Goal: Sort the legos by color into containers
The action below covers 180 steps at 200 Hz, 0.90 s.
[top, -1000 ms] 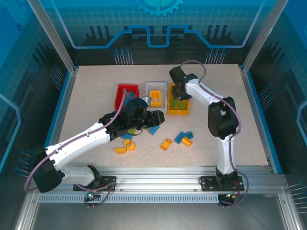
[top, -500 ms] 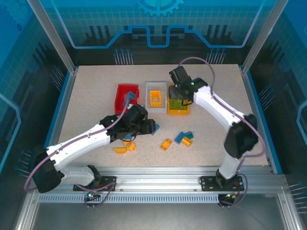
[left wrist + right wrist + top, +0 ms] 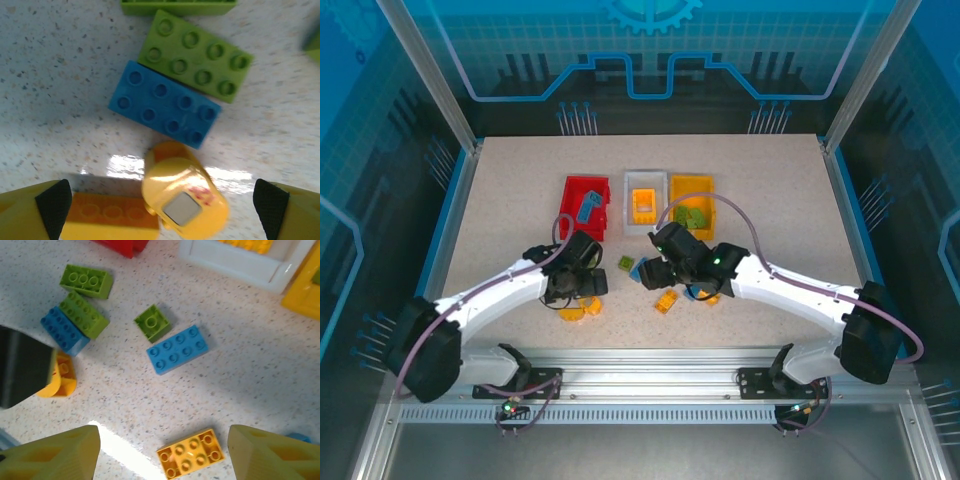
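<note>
Mid-sort, at a pick. Hovering with left gripper [image 3: 161, 210] wide open, empty, over a yellow piece [image 3: 182, 197], blue brick [image 3: 165, 102] at its 12 o'clock. Likewise right gripper [image 3: 165, 455]: open, empty, over a yellow brick [image 3: 191, 452]. Next, likely: left gripper on to the green bricks, lower, close, carry to yellow bin.

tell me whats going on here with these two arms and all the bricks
Two arms are sorting legos into bins by colour. So far the red bin holds a blue brick, the white bin an orange-yellow brick, and the orange-yellow bin green bricks. Both end effectors hang open over loose pieces on the table: the left end effector above a rounded yellow piece, the right end effector above a flat orange-yellow brick. Neither holds anything.
</note>
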Each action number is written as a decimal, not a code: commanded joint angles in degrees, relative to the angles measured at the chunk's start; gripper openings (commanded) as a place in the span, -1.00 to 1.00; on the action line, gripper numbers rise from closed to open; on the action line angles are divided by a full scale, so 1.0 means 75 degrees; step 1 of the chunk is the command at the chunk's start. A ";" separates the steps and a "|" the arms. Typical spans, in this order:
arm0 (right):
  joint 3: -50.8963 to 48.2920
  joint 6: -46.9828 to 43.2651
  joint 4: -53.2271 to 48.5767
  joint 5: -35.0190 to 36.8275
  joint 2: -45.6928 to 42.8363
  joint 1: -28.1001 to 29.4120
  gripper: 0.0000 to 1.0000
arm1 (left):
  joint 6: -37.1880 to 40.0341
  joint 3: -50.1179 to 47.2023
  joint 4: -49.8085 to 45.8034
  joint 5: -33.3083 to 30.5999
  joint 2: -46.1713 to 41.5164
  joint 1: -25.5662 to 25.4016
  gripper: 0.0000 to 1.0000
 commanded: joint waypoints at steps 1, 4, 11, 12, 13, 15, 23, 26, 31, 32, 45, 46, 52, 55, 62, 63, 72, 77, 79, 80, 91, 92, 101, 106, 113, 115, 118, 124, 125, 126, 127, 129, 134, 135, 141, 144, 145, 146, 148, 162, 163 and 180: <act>-0.0024 0.0406 0.0491 -0.0032 -0.0156 0.0204 0.41 | 0.1225 0.0220 -0.0139 -0.0032 0.0447 0.0240 0.97; -0.0016 0.0435 0.0502 -0.0023 -0.0155 0.0211 0.41 | 0.1334 0.0222 -0.0094 -0.0011 0.0509 0.0267 0.97; -0.0005 0.0494 0.0501 -0.0047 -0.0131 0.0231 0.41 | 0.1553 0.0251 0.0003 0.0011 0.0668 0.0301 0.97; -0.0004 0.0505 0.0502 -0.0050 -0.0131 0.0227 0.41 | 0.1579 0.0261 0.0008 0.0001 0.0691 0.0308 0.98; 0.0002 0.0511 0.0503 -0.0052 -0.0125 0.0231 0.41 | 0.1598 0.0277 0.0011 -0.0010 0.0720 0.0306 0.98; 0.0007 0.0535 0.0503 -0.0062 -0.0123 0.0237 0.41 | 0.1642 0.0296 0.0012 -0.0027 0.0771 0.0316 0.97; 0.0035 0.0588 0.0510 -0.0103 -0.0112 0.0246 0.42 | 0.1824 0.0369 0.0058 -0.0056 0.0964 0.0369 0.97; 0.0042 0.0606 0.0530 -0.0126 -0.0118 0.0247 0.42 | 0.1907 0.0397 0.0077 -0.0057 0.1040 0.0381 0.97; 0.0040 0.0646 0.0544 -0.0162 -0.0120 0.0258 0.42 | 0.2011 0.0437 0.0118 -0.0051 0.1162 0.0407 0.97; 0.0041 0.0657 0.0547 -0.0172 -0.0125 0.0258 0.42 | 0.2031 0.0448 0.0118 -0.0048 0.1184 0.0414 0.98; 0.0016 0.0782 0.0622 -0.0247 -0.0163 0.0322 0.42 | 0.2239 0.0644 0.0193 0.0083 0.1493 0.0514 0.97; 0.0012 0.0789 0.0627 -0.0250 -0.0164 0.0325 0.42 | 0.2262 0.0662 0.0202 0.0083 0.1508 0.0514 0.97; -0.0030 0.0862 0.0685 -0.0292 -0.0194 0.0351 0.42 | 0.2349 0.0757 0.0226 0.0124 0.1628 0.0504 0.98; -0.0045 0.0882 0.0700 -0.0303 -0.0213 0.0370 0.43 | 0.2378 0.0804 0.0234 0.0130 0.1681 0.0503 0.98; -0.0083 0.0957 0.0725 -0.0305 -0.0243 0.0404 0.43 | 0.2441 0.0920 0.0252 0.0144 0.1810 0.0514 0.98; -0.0085 0.0965 0.0726 -0.0302 -0.0251 0.0402 0.43 | 0.2451 0.0935 0.0256 0.0149 0.1836 0.0515 0.97; -0.0123 0.1036 0.0720 -0.0296 -0.0266 0.0442 0.43 | 0.2507 0.1061 0.0269 0.0180 0.1982 0.0547 0.97; -0.0140 0.1063 0.0723 -0.0280 -0.0295 0.0467 0.43 | 0.2530 0.1114 0.0293 0.0242 0.2067 0.0583 0.98; -0.0152 0.1072 0.0716 -0.0271 -0.0303 0.0469 0.43 | 0.2540 0.1132 0.0309 0.0264 0.2104 0.0605 0.98; -0.0154 0.1075 0.0715 -0.0262 -0.0310 0.0475 0.43 | 0.2541 0.1141 0.0313 0.0285 0.2118 0.0619 0.98; -0.0208 0.1124 0.0701 -0.0230 -0.0378 0.0504 0.43 | 0.2561 0.1204 0.0370 0.0477 0.2288 0.0755 0.96; -0.0211 0.1125 0.0702 -0.0230 -0.0383 0.0504 0.43 | 0.2570 0.1206 0.0373 0.0503 0.2304 0.0770 0.96; -0.0254 0.1134 0.0685 -0.0200 -0.0448 0.0505 0.43 | 0.2556 0.1251 0.0402 0.0615 0.2424 0.0867 0.92; -0.0270 0.1137 0.0680 -0.0189 -0.0479 0.0505 0.43 | 0.2560 0.1256 0.0411 0.0679 0.2476 0.0920 0.90; -0.0285 0.1137 0.0651 -0.0149 -0.0532 0.0503 0.43 | 0.2575 0.1258 0.0462 0.0800 0.2515 0.0966 0.82; -0.0285 0.1137 0.0645 -0.0139 -0.0538 0.0504 0.43 | 0.2583 0.1256 0.0494 0.0831 0.2518 0.0982 0.81; -0.0291 0.1137 0.0634 -0.0123 -0.0555 0.0505 0.43 | 0.2579 0.1255 0.0520 0.0869 0.2527 0.0994 0.77; -0.0297 0.1137 0.0604 -0.0094 -0.0591 0.0504 0.43 | 0.2588 0.1257 0.0562 0.0912 0.2542 0.0998 0.70; -0.0297 0.1137 0.0601 -0.0086 -0.0595 0.0504 0.43 | 0.2589 0.1256 0.0569 0.0914 0.2542 0.0997 0.69; -0.0303 0.1137 0.0599 -0.0081 -0.0603 0.0499 0.43 | 0.2590 0.1255 0.0572 0.0915 0.2542 0.1002 0.68; -0.0300 0.1137 0.0598 -0.0079 -0.0601 0.0502 0.43 | 0.2584 0.1255 0.0574 0.0921 0.2542 0.1005 0.67; -0.0297 0.1137 0.0588 -0.0066 -0.0608 0.0504 0.43 | 0.2580 0.1255 0.0578 0.0915 0.2548 0.1006 0.66; -0.0298 0.1140 0.0568 -0.0045 -0.0622 0.0500 0.43 | 0.2550 0.1265 0.0564 0.0937 0.2558 0.1010 0.63; -0.0297 0.1139 0.0565 -0.0044 -0.0622 0.0497 0.43 | 0.2546 0.1266 0.0558 0.0938 0.2562 0.1003 0.62; -0.0297 0.1137 0.0549 -0.0025 -0.0638 0.0492 0.43 | 0.2522 0.1270 0.0520 0.0967 0.2578 0.1014 0.57; -0.0308 0.1137 0.0547 -0.0030 -0.0651 0.0493 0.43 | 0.2502 0.1267 0.0511 0.0996 0.2588 0.1005 0.54; -0.0308 0.1137 0.0548 -0.0030 -0.0648 0.0487 0.43 | 0.2499 0.1267 0.0508 0.1003 0.2582 0.1006 0.53; -0.0308 0.1137 0.0543 -0.0024 -0.0647 0.0484 0.43 | 0.2486 0.1267 0.0507 0.1018 0.2580 0.1001 0.52; -0.0308 0.1134 0.0540 -0.0023 -0.0646 0.0482 0.43 | 0.2470 0.1264 0.0500 0.1021 0.2584 0.1006 0.51; -0.0319 0.1137 0.0535 -0.0024 -0.0662 0.0470 0.43 | 0.2375 0.1158 0.0514 0.1130 0.2505 0.1007 0.44; -0.0320 0.1137 0.0537 -0.0027 -0.0660 0.0470 0.43 | 0.2365 0.1148 0.0516 0.1134 0.2494 0.1001 0.44; -0.0332 0.1131 0.0562 -0.0039 -0.0668 0.0453 0.43 | 0.2280 0.0980 0.0539 0.1202 0.2325 0.1006 0.46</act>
